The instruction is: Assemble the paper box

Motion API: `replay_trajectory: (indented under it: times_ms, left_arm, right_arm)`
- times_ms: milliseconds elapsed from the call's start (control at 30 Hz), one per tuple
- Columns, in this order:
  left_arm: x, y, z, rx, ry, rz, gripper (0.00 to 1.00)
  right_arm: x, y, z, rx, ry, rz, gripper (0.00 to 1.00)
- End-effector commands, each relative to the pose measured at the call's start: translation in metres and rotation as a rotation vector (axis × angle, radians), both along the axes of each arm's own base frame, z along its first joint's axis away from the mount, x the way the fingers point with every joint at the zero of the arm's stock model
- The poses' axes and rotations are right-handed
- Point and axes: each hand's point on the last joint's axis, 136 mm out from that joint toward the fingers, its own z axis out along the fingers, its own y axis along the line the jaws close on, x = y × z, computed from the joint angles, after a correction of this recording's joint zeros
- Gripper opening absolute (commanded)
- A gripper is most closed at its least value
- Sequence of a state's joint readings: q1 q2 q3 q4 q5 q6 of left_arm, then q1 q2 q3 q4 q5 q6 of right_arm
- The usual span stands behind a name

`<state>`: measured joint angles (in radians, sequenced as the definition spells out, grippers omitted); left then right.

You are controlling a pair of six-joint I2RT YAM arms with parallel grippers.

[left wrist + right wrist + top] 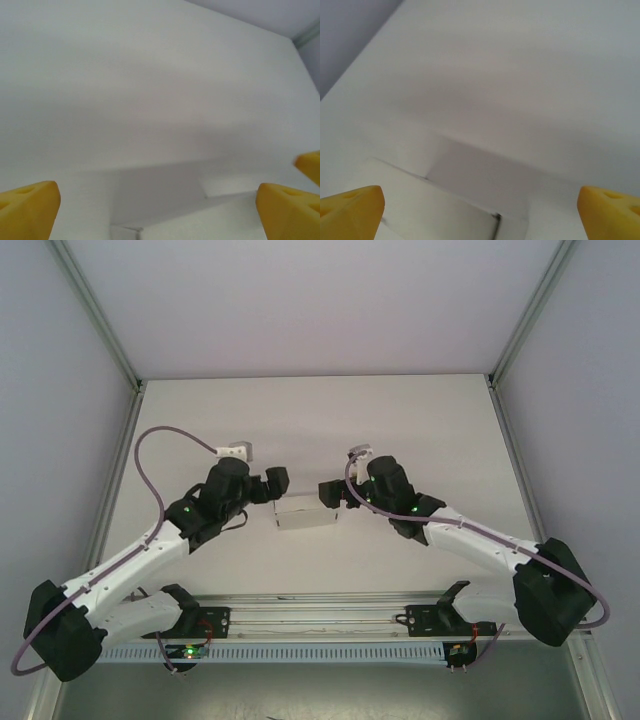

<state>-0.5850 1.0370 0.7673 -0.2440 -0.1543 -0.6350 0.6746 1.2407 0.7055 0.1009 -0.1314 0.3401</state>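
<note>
Paper box (305, 513) sits at the middle of the table (300, 410) between the arms, already a small rectangular block, so most folding looks done; left gripper (159, 210) and right gripper (480, 210) are both spread wide at its ends, gripping nothing, and whether the last flaps are tucked isn't readable.

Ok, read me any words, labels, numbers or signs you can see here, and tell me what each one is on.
None can be read. The paper box is plain white card with no print, and the white table carries no lettering either.
</note>
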Motion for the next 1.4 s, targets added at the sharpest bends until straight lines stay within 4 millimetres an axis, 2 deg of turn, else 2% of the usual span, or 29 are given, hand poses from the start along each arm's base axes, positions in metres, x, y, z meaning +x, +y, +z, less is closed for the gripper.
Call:
replay_trajectory:
  times_ms: [0, 100, 200, 300, 433, 600, 700, 767, 833, 1033, 1100, 1233, 1367]
  left_arm:
    - [-0.006, 0.054, -0.022, 0.161, 0.101, 0.175, 1.0]
    - [-0.008, 0.068, -0.029, 0.152, 0.121, 0.209, 1.0]
    - [-0.012, 0.079, -0.036, 0.162, 0.14, 0.232, 1.0]
    - [-0.016, 0.086, -0.042, 0.174, 0.155, 0.248, 1.0]
    - [-0.021, 0.093, -0.049, 0.183, 0.174, 0.258, 1.0]
    - [-0.024, 0.098, -0.053, 0.184, 0.172, 0.265, 1.0]
    - [-0.025, 0.099, -0.056, 0.185, 0.173, 0.263, 1.0]
    - [-0.026, 0.098, -0.057, 0.186, 0.175, 0.257, 1.0]
    - [-0.026, 0.099, -0.058, 0.187, 0.174, 0.261, 1.0]
    - [-0.027, 0.099, -0.054, 0.173, 0.144, 0.25, 1.0]
    - [-0.028, 0.099, -0.052, 0.17, 0.134, 0.249, 1.0]
    - [-0.03, 0.101, -0.049, 0.163, 0.119, 0.256, 1.0]
    - [-0.033, 0.104, -0.048, 0.163, 0.115, 0.27, 1.0]
  right_arm:
    - [-0.045, 0.03, 0.018, -0.131, -0.179, 0.497, 0.98]
    - [-0.066, 0.036, 0.006, -0.302, -0.256, 0.772, 0.98]
    - [-0.063, 0.038, -0.012, -0.46, -0.253, 0.907, 0.98]
    - [-0.049, 0.043, -0.028, -0.569, -0.184, 0.965, 0.98]
    - [-0.044, 0.05, -0.055, -0.684, -0.106, 1.051, 0.98]
    - [-0.027, 0.056, -0.08, -0.792, -0.075, 1.021, 0.98]
    - [-0.018, 0.058, -0.089, -0.838, -0.072, 0.992, 0.89]
    - [-0.017, 0.06, -0.089, -0.851, -0.088, 0.989, 0.8]
    - [-0.018, 0.063, -0.083, -0.849, -0.121, 0.985, 0.65]
    - [-0.021, 0.062, -0.062, -0.852, -0.194, 0.952, 0.42]
    - [-0.021, 0.059, -0.058, -0.858, -0.2, 0.939, 0.37]
    - [-0.016, 0.055, -0.051, -0.885, -0.214, 0.894, 0.33]
    - [0.001, 0.051, -0.037, -0.952, -0.311, 0.777, 0.31]
